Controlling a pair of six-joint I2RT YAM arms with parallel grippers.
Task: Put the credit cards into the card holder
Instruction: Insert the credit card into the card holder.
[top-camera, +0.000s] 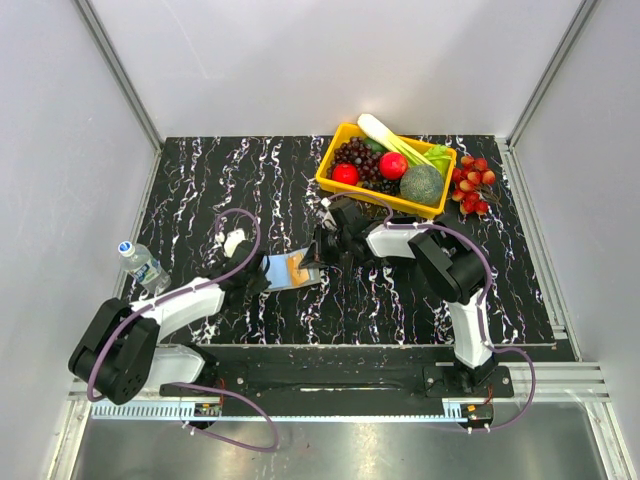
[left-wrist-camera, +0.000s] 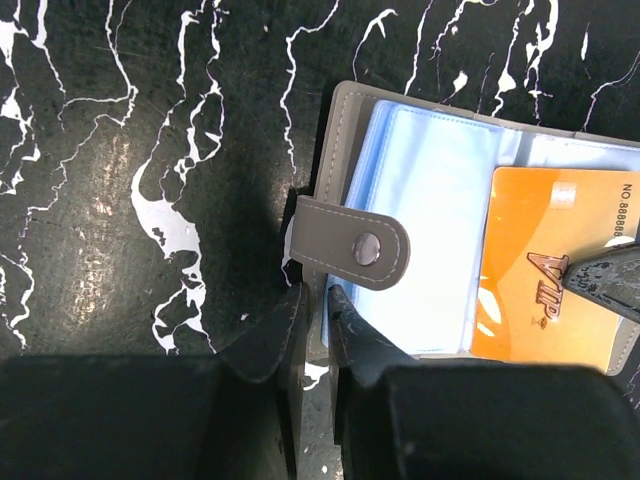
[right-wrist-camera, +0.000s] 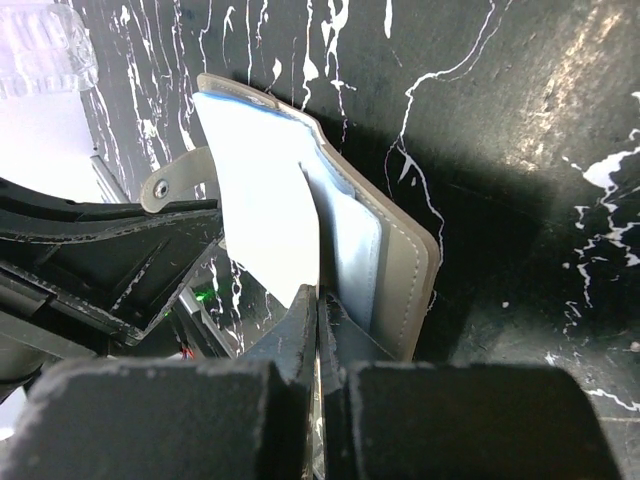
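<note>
The orange card (left-wrist-camera: 540, 260) lying in the open card holder (left-wrist-camera: 345, 130) bears a slanted brown "VIP" logo. Near its upper right corner is dark print, "NO" and a run of eights, cut off at the picture's edge.

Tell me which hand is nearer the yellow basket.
Right. The right hand sits at the card holder's side toward the yellow basket; the left hand at its opposite side, farther off.

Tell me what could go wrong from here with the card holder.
1. The left pincer nips only the cover edge of the card holder; it could slip and let the cover flop.
2. The orange card lies on the blue sleeves, seemingly unpocketed; the shut right pincer by it may push it askew or crease a sleeve.
</note>
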